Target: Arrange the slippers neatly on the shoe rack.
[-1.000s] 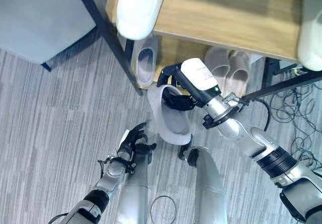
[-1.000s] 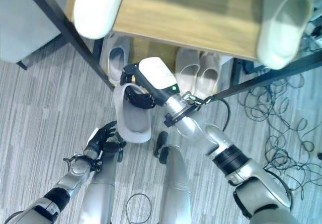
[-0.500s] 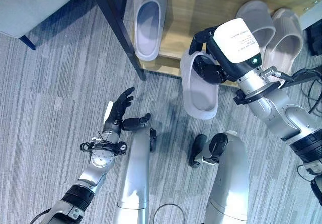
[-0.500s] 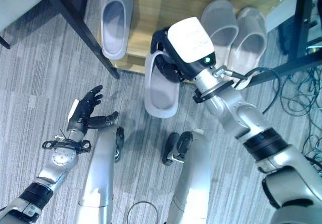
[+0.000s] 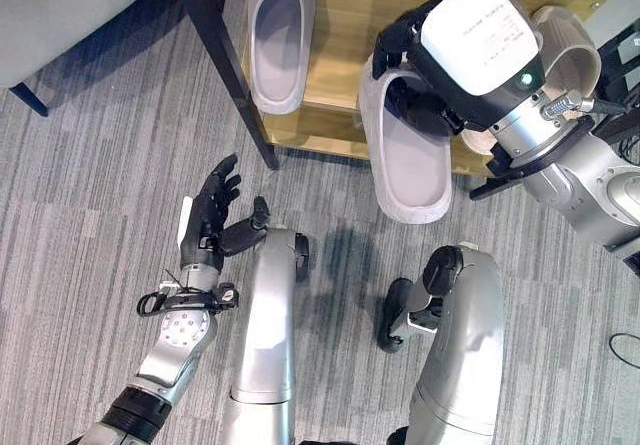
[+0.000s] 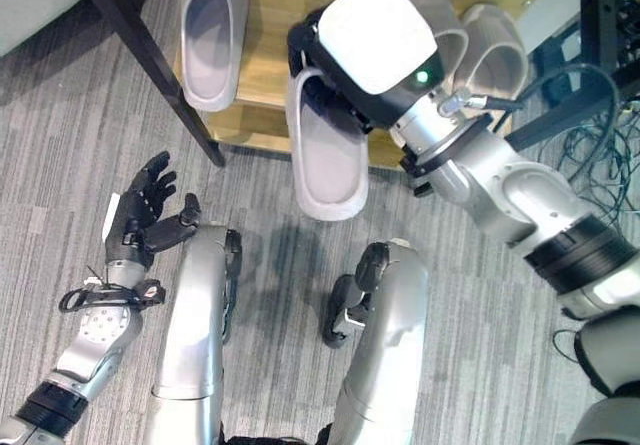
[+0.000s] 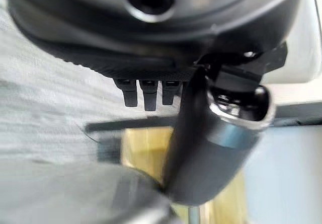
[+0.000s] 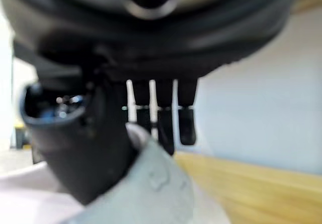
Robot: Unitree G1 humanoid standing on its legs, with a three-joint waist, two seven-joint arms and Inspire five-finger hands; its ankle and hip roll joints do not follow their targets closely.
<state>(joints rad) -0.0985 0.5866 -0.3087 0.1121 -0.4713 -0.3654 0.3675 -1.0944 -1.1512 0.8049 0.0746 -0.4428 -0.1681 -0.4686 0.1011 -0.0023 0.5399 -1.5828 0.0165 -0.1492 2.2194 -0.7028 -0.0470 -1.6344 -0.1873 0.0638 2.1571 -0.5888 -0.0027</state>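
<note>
My right hand (image 5: 412, 60) is shut on the strap end of a pale grey slipper (image 5: 408, 155), whose heel end sticks out over the front edge of the wooden bottom shelf (image 5: 340, 25). In the right wrist view the thumb and fingers (image 8: 161, 118) pinch the slipper's strap (image 8: 151, 189). A matching slipper (image 5: 277, 35) lies on the shelf to the left. A pair of beige slippers (image 6: 470, 40) lies on the shelf to the right, partly behind my arm. My left hand (image 5: 207, 220) is open over the carpet, holding nothing.
A black rack leg (image 5: 222, 60) runs down to the carpet left of the shelf. A grey piece of furniture (image 5: 60, 15) stands at the upper left. Tangled cables (image 6: 600, 135) lie on the floor at the right.
My right hand has carried the grey slipper downward, closer to the shelf edge. The camera has shifted and shows the shelf closer. The left hand stays open and has moved lower.
</note>
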